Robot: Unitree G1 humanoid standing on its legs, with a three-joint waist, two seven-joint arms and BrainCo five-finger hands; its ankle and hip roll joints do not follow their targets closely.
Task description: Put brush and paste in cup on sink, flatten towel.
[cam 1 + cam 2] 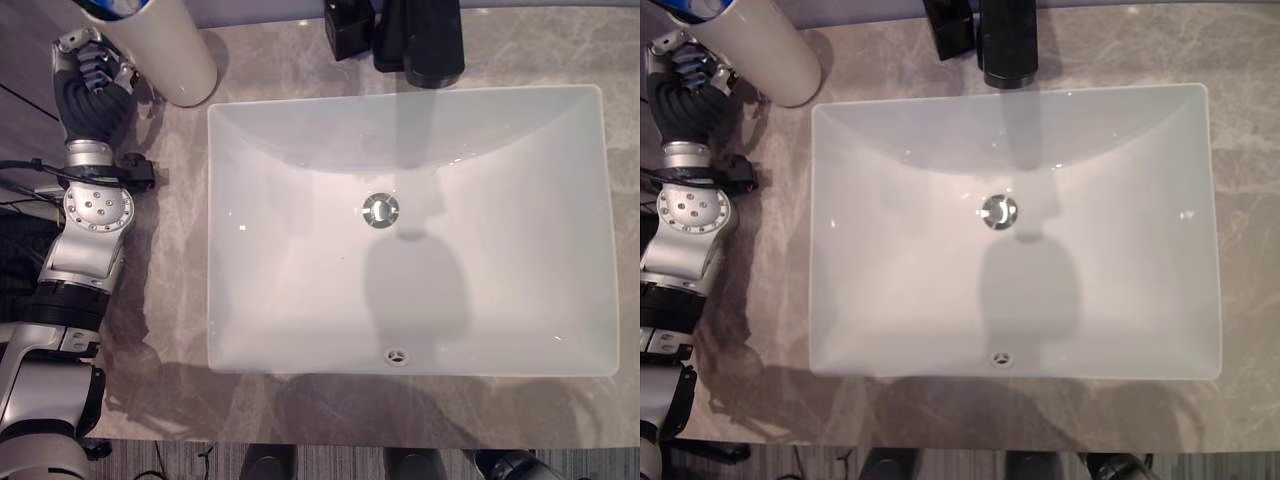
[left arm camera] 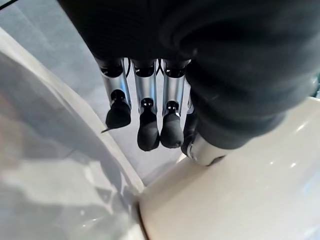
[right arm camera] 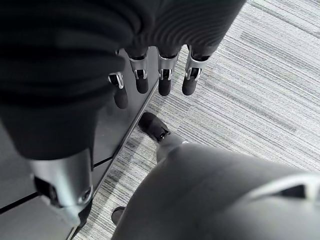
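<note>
One cup (image 1: 170, 55) at 10 o'clock of one sink (image 1: 300, 300). My left hand (image 1: 92, 75) beside it, fingers curled shut, holding nothing. My right hand (image 3: 150, 75) fingers straight, empty.

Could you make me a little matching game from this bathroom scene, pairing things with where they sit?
Things:
1. cup
2. drain
3. black faucet
4. left robot hand

Places:
A. middle of the basin
B. counter at the sink's far left corner
C. behind the sink's far rim
D. beside the cup, on its outer side

Pairs: 1-B, 2-A, 3-C, 4-D
</note>
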